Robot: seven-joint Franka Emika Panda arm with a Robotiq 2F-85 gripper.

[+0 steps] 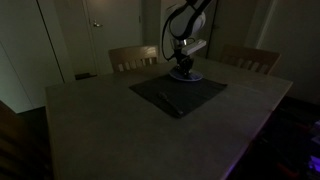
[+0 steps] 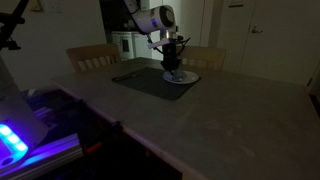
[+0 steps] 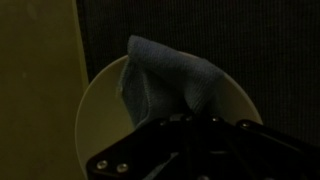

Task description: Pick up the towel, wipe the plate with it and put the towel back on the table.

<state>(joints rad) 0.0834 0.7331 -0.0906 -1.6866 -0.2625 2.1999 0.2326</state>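
Both fingers (image 3: 172, 127) pinch the towel (image 3: 165, 80) on the plate (image 3: 95, 115).

Pretty dim room on my feed: big table (image 1: 120, 125), two wooden chairs (image 1: 133, 58) far side, white door (image 1: 98, 32) behind.

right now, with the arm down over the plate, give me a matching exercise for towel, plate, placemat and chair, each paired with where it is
Things:
1. towel
2. plate
3. placemat
4. chair

Places:
A. lying flat on the table
B. standing behind the table's far edge
C. bunched up on the plate
D. at a corner of the placemat

Pairs: 1-C, 2-D, 3-A, 4-B
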